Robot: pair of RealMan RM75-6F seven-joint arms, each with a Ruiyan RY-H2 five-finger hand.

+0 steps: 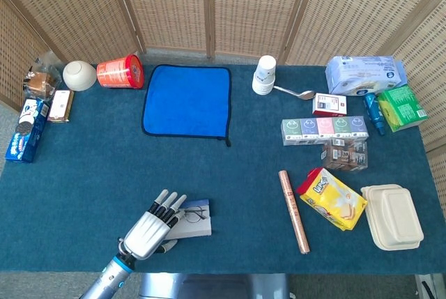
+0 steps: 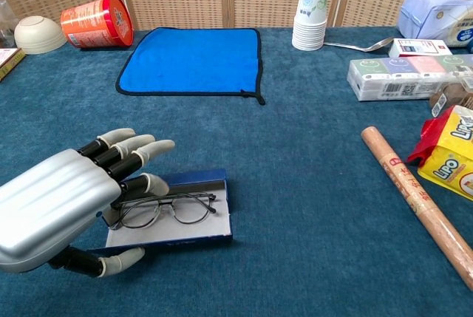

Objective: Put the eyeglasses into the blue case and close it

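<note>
The blue case (image 2: 171,217) lies open near the front edge of the counter (image 2: 295,169), its pale lining facing up and its lid partly raised along the near side. The eyeglasses (image 2: 166,210), thin dark wire frames with round lenses, rest flat inside it, arms folded.

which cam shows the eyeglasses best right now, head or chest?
Chest view. The eyeglasses lie in the open blue case, both lenses and the frame visible beside the left hand. In the head view the hand hides part of them; only one lens shows clearly.
</note>
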